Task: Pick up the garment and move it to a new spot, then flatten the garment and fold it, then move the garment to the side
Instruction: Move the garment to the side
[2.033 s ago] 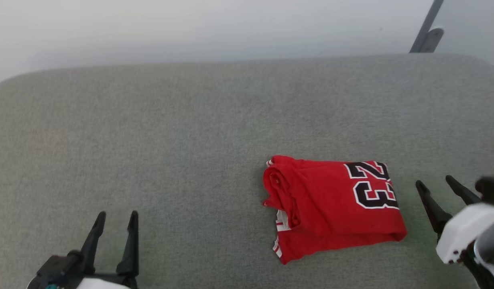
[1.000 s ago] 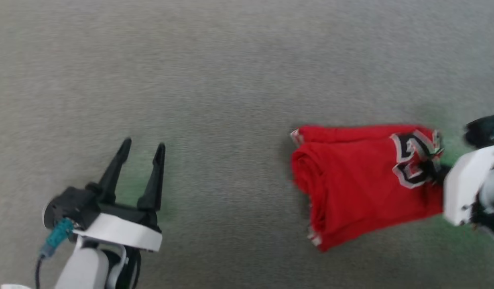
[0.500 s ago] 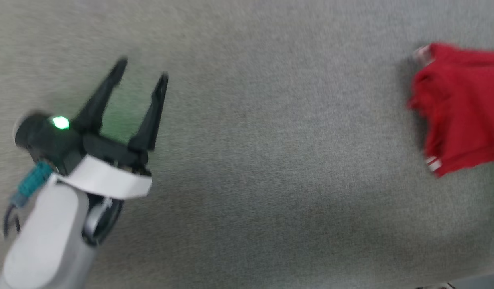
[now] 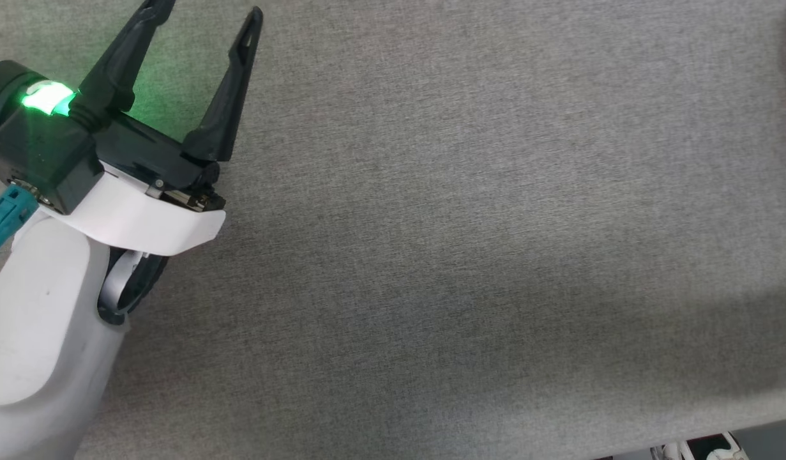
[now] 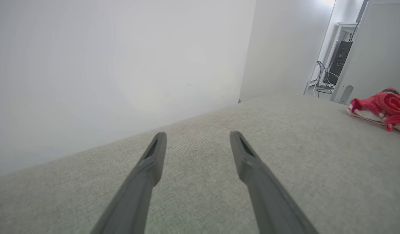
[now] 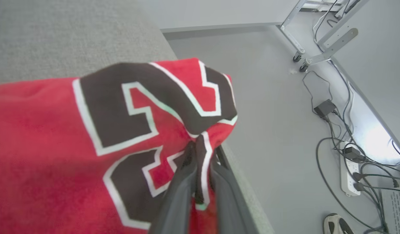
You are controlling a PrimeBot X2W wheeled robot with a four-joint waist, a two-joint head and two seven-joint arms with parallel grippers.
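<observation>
Status: the garment lies as a folded bundle near the edge of the grey surface, filling the left half of the right wrist view.

Right gripper: clamped on the fabric beside the number.

Left gripper: jaws apart, empty, upper left of the head view.

Judged stage: folding is done and the move aside is in hand; release remains.

Count: one garment, two grippers.

Grey fabric surface, plain white wall, grey floor, tangled cables, white power strip
</observation>
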